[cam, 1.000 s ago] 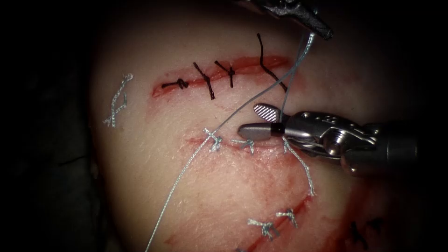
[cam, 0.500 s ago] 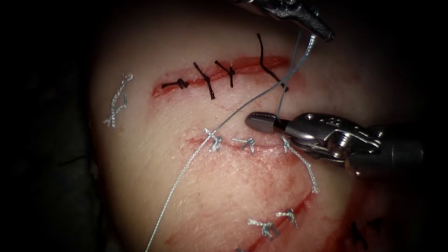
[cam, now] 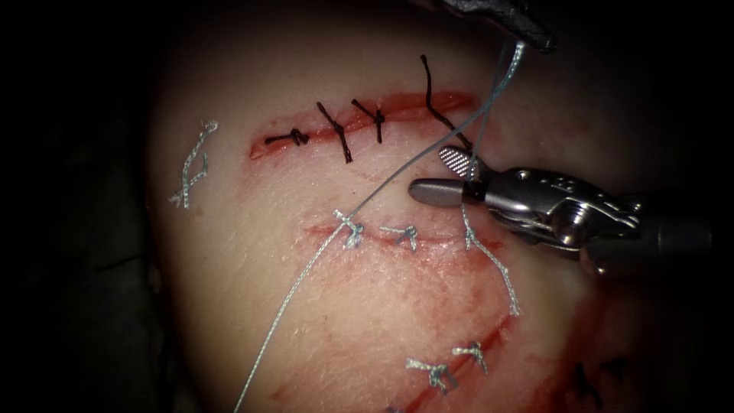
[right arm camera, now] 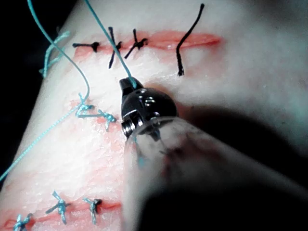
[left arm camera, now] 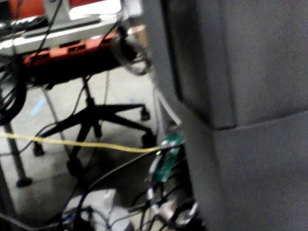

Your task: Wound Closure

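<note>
Endoscope view: several knotted light stitches [cam: 352, 229]

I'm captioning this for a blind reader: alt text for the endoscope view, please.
Right tool, jaws open around pale thread above the tissue's middle cut. Left tool holds the thread's upper end. Dark stitches cross the upper cut.

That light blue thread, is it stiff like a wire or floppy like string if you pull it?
Probably floppy: the light blue thread trails over the tissue in a soft curve. Where the left tool holds it, it runs straight, so it likely goes taut under pull. The right tool, jaws open around a strand, barely bends it, so it seems light.
</note>
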{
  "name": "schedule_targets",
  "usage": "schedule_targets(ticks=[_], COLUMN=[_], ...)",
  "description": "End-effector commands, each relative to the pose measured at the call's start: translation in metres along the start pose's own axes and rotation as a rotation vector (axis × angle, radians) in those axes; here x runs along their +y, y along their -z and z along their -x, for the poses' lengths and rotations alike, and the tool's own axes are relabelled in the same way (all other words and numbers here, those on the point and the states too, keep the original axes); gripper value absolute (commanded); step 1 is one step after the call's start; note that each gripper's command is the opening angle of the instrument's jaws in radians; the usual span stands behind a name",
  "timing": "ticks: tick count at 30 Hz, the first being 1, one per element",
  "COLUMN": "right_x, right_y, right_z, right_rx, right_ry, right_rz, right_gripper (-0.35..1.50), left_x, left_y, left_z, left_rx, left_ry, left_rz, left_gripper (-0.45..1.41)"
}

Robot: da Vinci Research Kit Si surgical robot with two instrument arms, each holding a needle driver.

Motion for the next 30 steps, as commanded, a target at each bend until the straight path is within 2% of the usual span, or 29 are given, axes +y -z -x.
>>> schedule_targets(ticks=[1,4,12,15,21,30], right_x=[-0.0007,-0.0013,-0.0018,-0.0022,-0.0025,-0.0031], right_y=[-0.0012,-0.0014,-0.0014,-0.0015,-0.0015,-0.0014], right_z=[0.0003,0.0011,0.0012,0.0012,0.0012,0.0009], right_rx=[0.002,0.004,0.005,0.005,0.005,0.005], right_ry=[0.006,0.012,0.012,0.012,0.01,0.006], right_rz=[-0.002,0.002,0.003,0.005,0.006,0.007], right_gripper=[1.3,1.26,1.31,1.28,1.38,1.43], left_x=[-0.0002,-0.0001,0.0,0.0001,0.0008,0.0012], left_y=[-0.0005,-0.0005,-0.0006,-0.0006,-0.0007,-0.0005], left_z=[-0.0005,-0.0006,-0.0006,-0.0006,-0.0007,-0.0009], left_rx=[0.001,0.001,0.004,0.004,0.007,0.006], left_ry=[-0.007,-0.006,-0.012,-0.011,-0.013,-0.021], left_rz=[0.0,0.001,0.002,0.002,0.007,0.012], left_gripper=[-0.45,-0.45,-0.45,-0.45,-0.45,-0.45])
